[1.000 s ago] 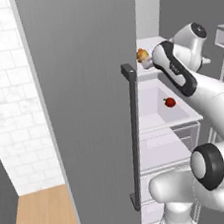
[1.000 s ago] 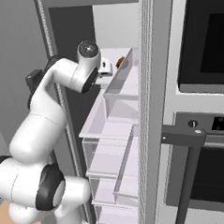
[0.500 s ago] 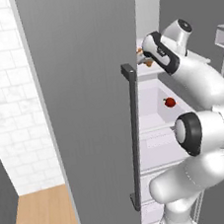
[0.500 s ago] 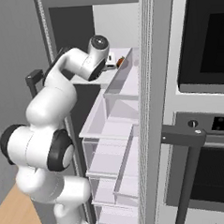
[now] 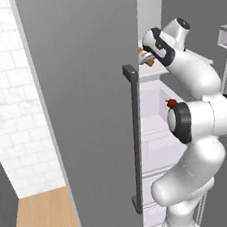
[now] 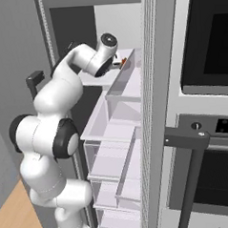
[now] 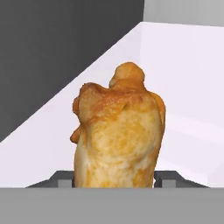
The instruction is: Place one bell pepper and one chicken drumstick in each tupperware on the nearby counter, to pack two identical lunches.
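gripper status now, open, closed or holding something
gripper: jaws sit on either side of the chicken drumstick on the white fridge shelf, but whether they have clamped on it cannot be told.

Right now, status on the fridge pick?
Gripper straddling chicken drumstick on upper fridge shelf, fingertips at both sides; grip unconfirmed. Bell pepper waits on shelf below. Nothing blocking.

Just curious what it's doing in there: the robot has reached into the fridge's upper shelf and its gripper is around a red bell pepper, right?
Not quite. The gripper is around a golden-brown chicken drumstick, not a pepper, as the hand view shows. A red bell pepper sits on a lower shelf in the left base view. The rest is right: the arm reaches into the fridge's upper shelf.
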Robot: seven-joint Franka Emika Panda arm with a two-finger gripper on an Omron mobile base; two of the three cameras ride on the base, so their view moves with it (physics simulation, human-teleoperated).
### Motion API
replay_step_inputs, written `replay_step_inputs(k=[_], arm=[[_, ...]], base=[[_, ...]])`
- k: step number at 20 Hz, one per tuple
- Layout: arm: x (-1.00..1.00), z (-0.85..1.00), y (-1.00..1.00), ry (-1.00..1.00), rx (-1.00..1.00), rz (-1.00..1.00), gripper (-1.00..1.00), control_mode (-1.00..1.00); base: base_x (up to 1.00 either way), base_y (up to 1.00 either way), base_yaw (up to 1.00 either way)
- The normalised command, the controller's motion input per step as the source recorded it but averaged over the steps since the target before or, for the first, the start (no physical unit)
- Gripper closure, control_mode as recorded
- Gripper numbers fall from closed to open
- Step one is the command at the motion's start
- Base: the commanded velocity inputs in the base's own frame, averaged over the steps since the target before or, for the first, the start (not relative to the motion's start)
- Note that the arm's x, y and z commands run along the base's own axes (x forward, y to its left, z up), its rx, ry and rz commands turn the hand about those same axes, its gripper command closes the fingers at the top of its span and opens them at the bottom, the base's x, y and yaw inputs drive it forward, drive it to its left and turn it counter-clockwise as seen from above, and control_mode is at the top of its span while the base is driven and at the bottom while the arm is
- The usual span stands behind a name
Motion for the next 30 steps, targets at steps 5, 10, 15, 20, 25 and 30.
replay_step_inputs(k=[5, 10, 15, 20, 25, 30], arm=[[-0.64, -0.21, 0.09, 0.0, -0.03, 0.04, 1.0, -1.0], [-1.0, -0.02, 0.03, 0.0, 0.0, -0.08, 1.0, -1.0], [-1.0, 0.0, 0.25, 0.02, -0.07, -0.16, 1.0, -1.0], [-1.0, 0.0, 0.01, 0.01, -0.04, -0.22, 1.0, -1.0], [-1.0, -0.14, 0.0, 0.0, -0.02, -0.18, 1.0, -1.0], [-0.6, -0.32, 0.0, 0.0, -0.07, -0.11, 1.0, 1.0]], base=[[0.0, 0.0, 0.0], [0.0, 0.0, 0.0], [0.0, 0.0, 0.0], [0.0, 0.0, 0.0], [0.0, 0.0, 0.0], [-0.4, 0.0, -0.07]])
